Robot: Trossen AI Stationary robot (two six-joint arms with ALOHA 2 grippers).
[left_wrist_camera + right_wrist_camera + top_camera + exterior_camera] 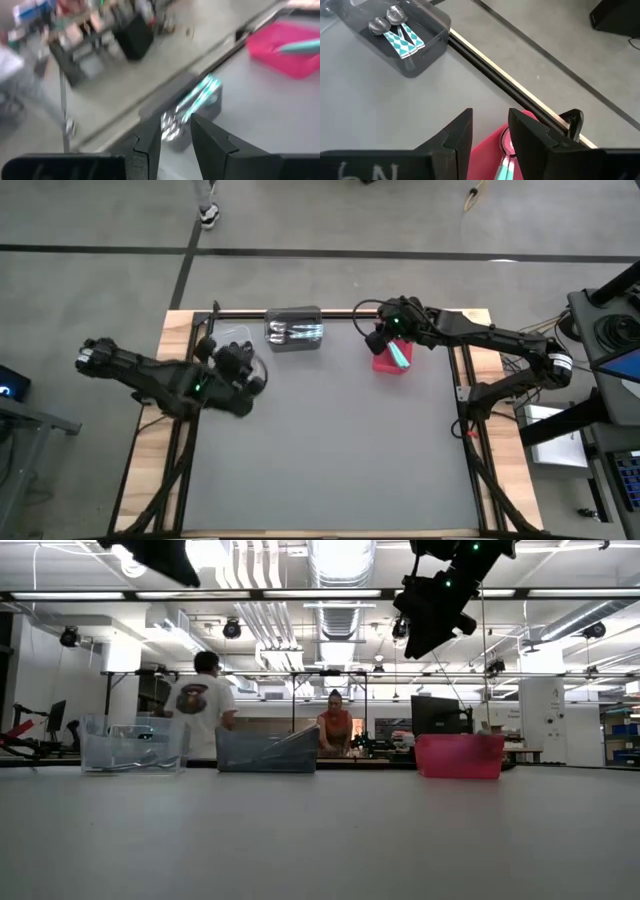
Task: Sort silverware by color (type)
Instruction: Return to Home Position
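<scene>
Right end effector (490, 119) first: fingers parted, nothing between them, hanging above the surface (330, 450). Straight beneath it sits the red bin (482, 157), and a teal-handled spoon (504, 169) lies inside. Farther ahead of it, the dark grey bin (427, 47) holds the patterned spoons (400, 35), handles side by side (I count at least two bowls). Over to the left end effector (175, 125): raised as well, fingers slightly apart and empty. For it, the grey bin is the nearest thing ahead, with the red bin beyond. The clear bin (133, 745) sits just beside this end effector, and I can't make out its contents. Past the surface, two people (203, 700) stand in the room.
</scene>
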